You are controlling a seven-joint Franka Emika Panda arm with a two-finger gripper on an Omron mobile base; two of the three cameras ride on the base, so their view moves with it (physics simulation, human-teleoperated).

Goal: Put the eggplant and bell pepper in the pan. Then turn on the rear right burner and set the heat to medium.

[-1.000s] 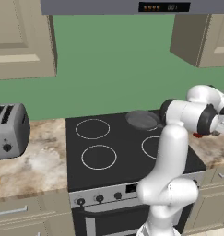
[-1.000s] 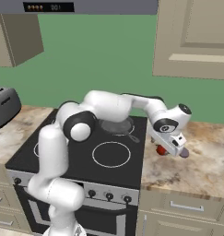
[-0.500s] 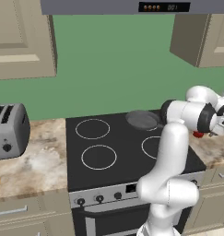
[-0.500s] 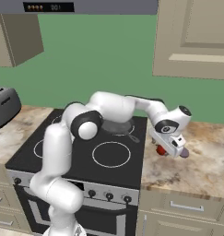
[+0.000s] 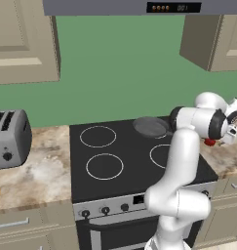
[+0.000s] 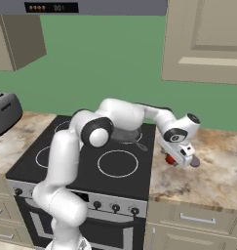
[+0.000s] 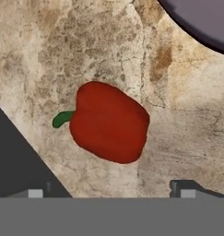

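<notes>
While on its side on counter (image 7: 187, 124), bell pepper (image 7: 109, 122) w/ stem toward stovetop (image 7: 12, 156); pincer (image 7: 111, 193) wide apart above.

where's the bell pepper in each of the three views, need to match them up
Left base view: a red sliver of the bell pepper at the far right, just under the robot's wrist.
Right base view: right of centre, red patch on the counter beside the stovetop, mostly behind the hand.
Hand view: centre, lying on the counter, green stem pointing left.
Shared landmark: the black stovetop's edge next to it.
</notes>
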